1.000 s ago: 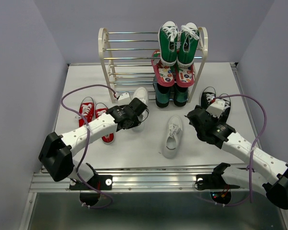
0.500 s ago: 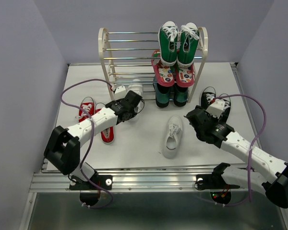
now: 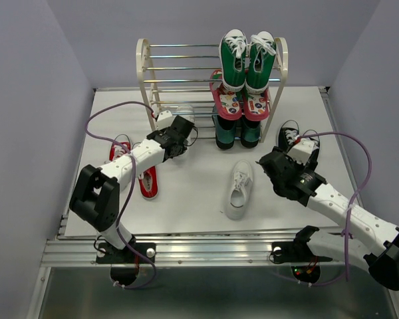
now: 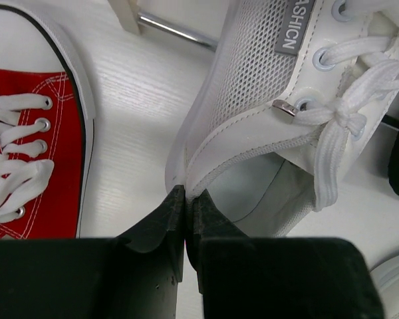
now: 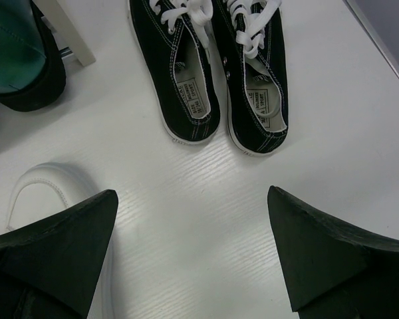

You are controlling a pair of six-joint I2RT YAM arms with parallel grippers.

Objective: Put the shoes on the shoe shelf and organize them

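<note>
Left gripper (image 4: 186,199) now closer to cream-framed silver-rod shoe shelf (image 3: 143,73), pinched on white mesh sneaker (image 4: 266,100) at its foot, green high-tops (image 3: 246,56) on top tier, right gripper (image 5: 191,193) spread wide beside black sneaker pair (image 5: 219,66)

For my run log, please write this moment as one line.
left gripper: shut on white shoe heel | right gripper: open, facing black sneakers | second white shoe: on table

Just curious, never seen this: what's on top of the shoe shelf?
A pair of green high-tops sits on the top rods of the shoe shelf, at the right. Their soles are hidden.
</note>
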